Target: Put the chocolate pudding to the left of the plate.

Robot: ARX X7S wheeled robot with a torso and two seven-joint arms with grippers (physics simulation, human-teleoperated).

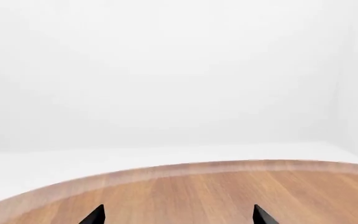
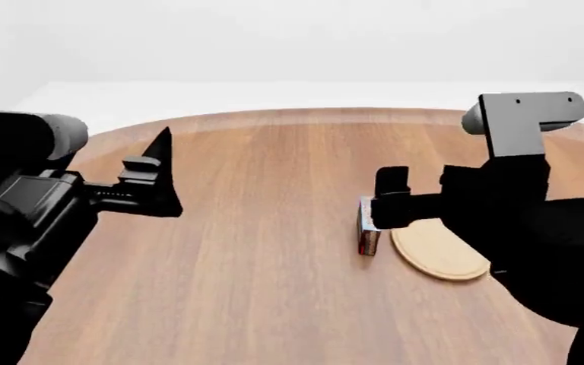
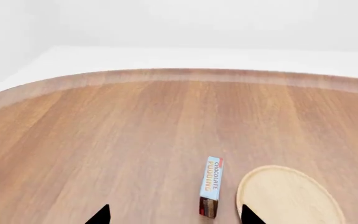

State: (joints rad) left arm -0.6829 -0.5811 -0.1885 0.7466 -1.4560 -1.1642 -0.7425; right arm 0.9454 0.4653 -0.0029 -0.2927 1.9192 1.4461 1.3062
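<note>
The chocolate pudding (image 2: pixel 368 232), a small carton with a light blue lettered band and a dark brown end, stands on edge on the round wooden table just left of the plate (image 2: pixel 439 251), a flat tan wooden disc. In the right wrist view the pudding (image 3: pixel 210 186) stands free beside the plate (image 3: pixel 288 198), between and beyond the finger tips. My right gripper (image 3: pixel 174 215) is open, above and just short of the pudding, not touching it. My left gripper (image 1: pixel 177 215) is open and empty, held over the left part of the table (image 2: pixel 160 171).
The round wooden table (image 2: pixel 252 266) has a curved far edge (image 1: pixel 185 170) with white floor and wall beyond it. No other objects show on the table.
</note>
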